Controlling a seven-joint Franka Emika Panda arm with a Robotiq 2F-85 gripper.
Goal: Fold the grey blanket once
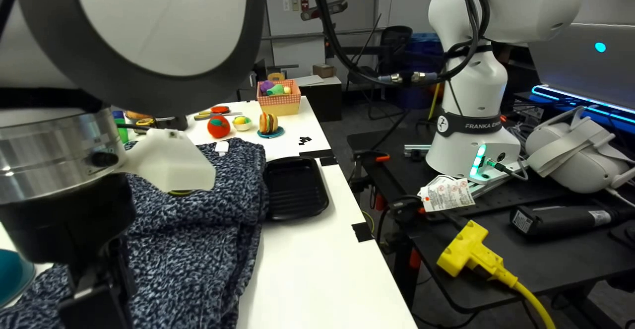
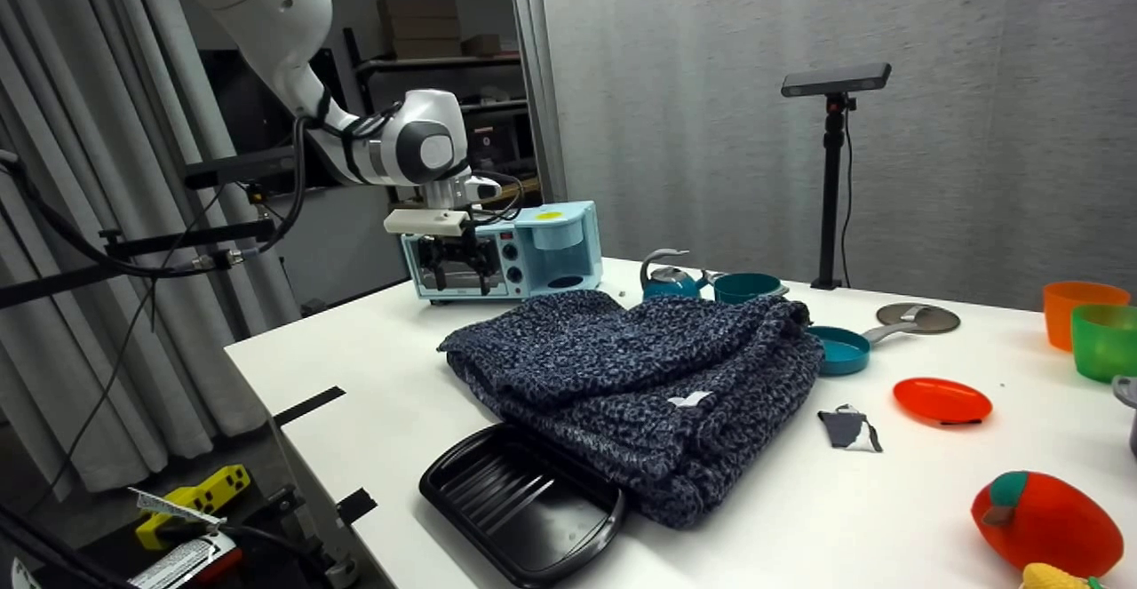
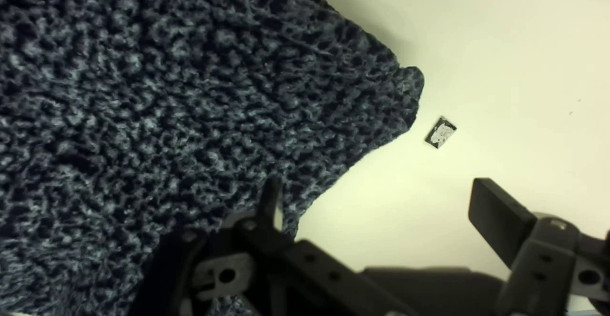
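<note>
Grey blanket [image 1: 198,244] lies on the table [image 1: 310,269], left of the black tray [image 1: 296,189], in an exterior view. In an exterior view its upper layer [image 2: 595,354] overlaps another; whether the fold is finished cannot be told. In the wrist view the gripper [image 3: 376,185] gapes, jaws empty, by a corner [image 3: 398,99].

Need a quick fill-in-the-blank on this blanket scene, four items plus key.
1. The grey blanket lies on a ____-topped table.
2. The gripper holds nothing; its jaws stand ____.
3. The tray beside the grey blanket is ____ in colour.
4. The countertop oven is pale ____ in colour.

Missing words: white; open; black; blue.
</note>
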